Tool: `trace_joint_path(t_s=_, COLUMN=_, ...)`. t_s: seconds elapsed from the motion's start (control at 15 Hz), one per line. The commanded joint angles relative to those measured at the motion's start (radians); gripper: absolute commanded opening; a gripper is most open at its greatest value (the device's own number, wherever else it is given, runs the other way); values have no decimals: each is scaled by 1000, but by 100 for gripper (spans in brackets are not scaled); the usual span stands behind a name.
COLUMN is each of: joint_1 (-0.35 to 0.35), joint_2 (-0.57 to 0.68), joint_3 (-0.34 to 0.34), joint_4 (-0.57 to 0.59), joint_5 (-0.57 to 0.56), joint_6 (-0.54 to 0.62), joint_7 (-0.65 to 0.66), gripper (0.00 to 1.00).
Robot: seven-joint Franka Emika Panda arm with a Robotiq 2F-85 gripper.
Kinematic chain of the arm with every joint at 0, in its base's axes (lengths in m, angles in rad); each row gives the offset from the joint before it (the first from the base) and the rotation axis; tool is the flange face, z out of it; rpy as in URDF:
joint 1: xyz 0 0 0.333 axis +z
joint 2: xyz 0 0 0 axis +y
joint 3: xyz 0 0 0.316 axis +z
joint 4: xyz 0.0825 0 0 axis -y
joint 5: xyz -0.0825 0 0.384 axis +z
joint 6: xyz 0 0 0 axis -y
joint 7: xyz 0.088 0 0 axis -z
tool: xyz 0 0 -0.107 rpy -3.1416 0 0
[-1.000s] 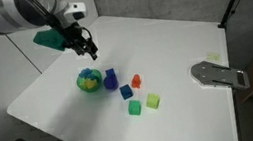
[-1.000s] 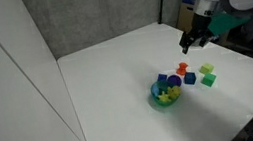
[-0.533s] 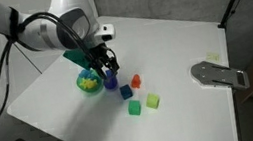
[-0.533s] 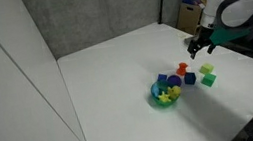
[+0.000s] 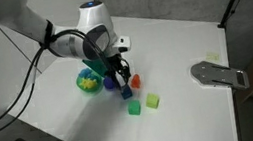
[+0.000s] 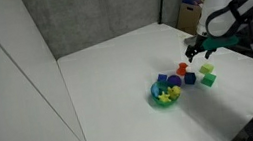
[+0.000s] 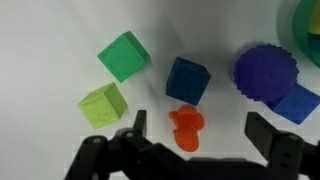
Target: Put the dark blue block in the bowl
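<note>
Claw spread wide over the blocks, gripping nothing

On the white table (image 7: 40,40) the gripper (image 7: 201,126) hangs with its fingers (image 7: 140,124) far apart, touching nothing I can see. There is one bowl (image 5: 81,82), one purplish block (image 7: 266,72) and two green cubes (image 7: 124,55) (image 7: 103,104). One dark blue block (image 7: 187,79) sits outside the bowl. One small orange piece (image 7: 185,122) lies near the blocks.
</note>
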Motion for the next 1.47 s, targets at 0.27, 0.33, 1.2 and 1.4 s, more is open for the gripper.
trace_joint_path(t_s=0.27, joint_1=17, joint_2=196, joint_3=-17, joint_4=158, joint_5=77, joint_6=-2, joint_7=11, gripper=100)
trace_joint_path(t_s=0.33, joint_1=20, joint_2=217, joint_3=-20, joint_4=173, joint_5=84, joint_6=-1, joint_7=14, gripper=100)
trace_joint_path(t_s=1.2, joint_1=31, joint_2=415, joint_3=-26, joint_4=327, joint_5=154, joint_6=-24, joint_7=20, gripper=100)
trace_joint_path(t_s=1.4, joint_1=36, joint_2=428, joint_3=-25, joint_4=336, joint_5=159, joint_6=-27, joint_7=17, gripper=100)
